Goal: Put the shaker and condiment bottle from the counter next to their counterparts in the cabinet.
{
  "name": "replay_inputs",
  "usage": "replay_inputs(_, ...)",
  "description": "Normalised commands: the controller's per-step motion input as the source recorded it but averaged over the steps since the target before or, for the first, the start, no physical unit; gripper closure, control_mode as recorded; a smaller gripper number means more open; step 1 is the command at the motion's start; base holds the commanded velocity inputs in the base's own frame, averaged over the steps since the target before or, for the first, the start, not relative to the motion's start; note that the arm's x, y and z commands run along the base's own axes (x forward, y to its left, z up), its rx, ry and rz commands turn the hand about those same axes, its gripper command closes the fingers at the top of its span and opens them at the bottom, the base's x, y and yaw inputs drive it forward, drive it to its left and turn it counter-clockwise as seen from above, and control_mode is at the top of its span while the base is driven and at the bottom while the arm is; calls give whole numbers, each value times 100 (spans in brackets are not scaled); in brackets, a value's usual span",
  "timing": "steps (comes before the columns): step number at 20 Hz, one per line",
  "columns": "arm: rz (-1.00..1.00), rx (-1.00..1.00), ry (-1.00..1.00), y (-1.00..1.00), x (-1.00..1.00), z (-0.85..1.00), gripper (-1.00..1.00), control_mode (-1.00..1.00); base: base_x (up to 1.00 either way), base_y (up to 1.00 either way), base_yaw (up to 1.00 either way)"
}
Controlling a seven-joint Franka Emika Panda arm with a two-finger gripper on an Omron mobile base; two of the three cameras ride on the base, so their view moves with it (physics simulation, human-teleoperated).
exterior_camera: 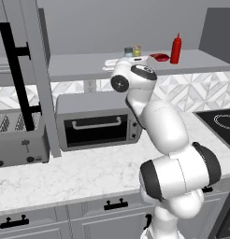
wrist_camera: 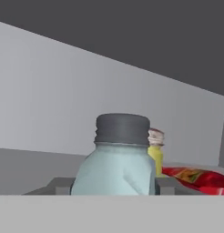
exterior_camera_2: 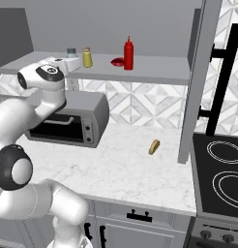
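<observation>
Grey cabinet [exterior_camera_2: 155, 72] shelf holds the shaker [wrist_camera: 116, 159] upright, just beside the yellow shaker [exterior_camera_2: 86, 57]; condiment bottle [exterior_camera_2: 128, 54] upright, nozzle up, by the red packet [exterior_camera_2: 118, 61]. Jaw state cannot be told.

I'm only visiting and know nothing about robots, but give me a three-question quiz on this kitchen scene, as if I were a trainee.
1. True or false: the condiment bottle stands upright on the shelf of the cabinet.
2. What lies flat right beside that bottle? A) a red condiment packet B) a spoon C) a lemon
3. In the hand view, which capped item sits just behind the shaker?

Key:
1. True.
2. A, the red condiment packet.
3. The yellow shaker, with its silver cap.
</observation>
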Motion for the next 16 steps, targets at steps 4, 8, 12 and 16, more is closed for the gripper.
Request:
replay_inputs(4, 0, 0, 0, 3, 38, -21, 100, -100, 0, 0, 0)
replay_inputs(8, 0, 0, -3, 1, 24, -25, 100, -100, 0, 0, 0)
replay_inputs(12, 0, 0, -3, 4, 22, -26, 100, -100, 0, 0, 0)
replay_inputs(16, 0, 0, 0, 1, 24, -29, 100, -100, 0, 0, 0)
